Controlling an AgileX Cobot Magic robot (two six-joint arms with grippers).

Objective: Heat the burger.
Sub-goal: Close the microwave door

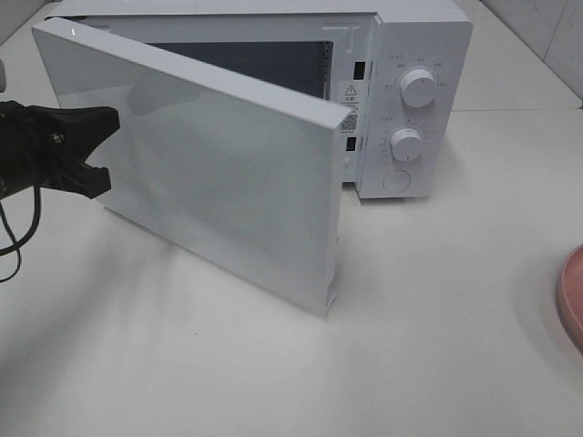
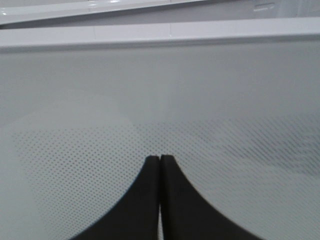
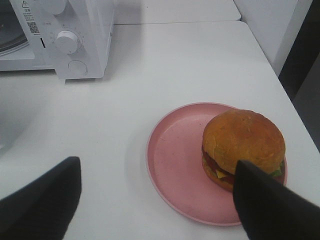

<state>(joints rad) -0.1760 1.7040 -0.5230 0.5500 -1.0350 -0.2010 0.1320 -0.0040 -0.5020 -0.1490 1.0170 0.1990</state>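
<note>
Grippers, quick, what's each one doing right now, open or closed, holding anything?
Left gripper: closed, empty, at the microwave door.
Right gripper: open, empty, above the pink plate and burger.

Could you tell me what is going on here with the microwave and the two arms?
The robot is partway through heating a burger. The microwave door stands swung open, and the left gripper, jaws shut, is at the door's outer face. The burger sits on a pink plate on the white table, off to the microwave's right. The right gripper hovers over it with jaws open, holding nothing yet.
</note>
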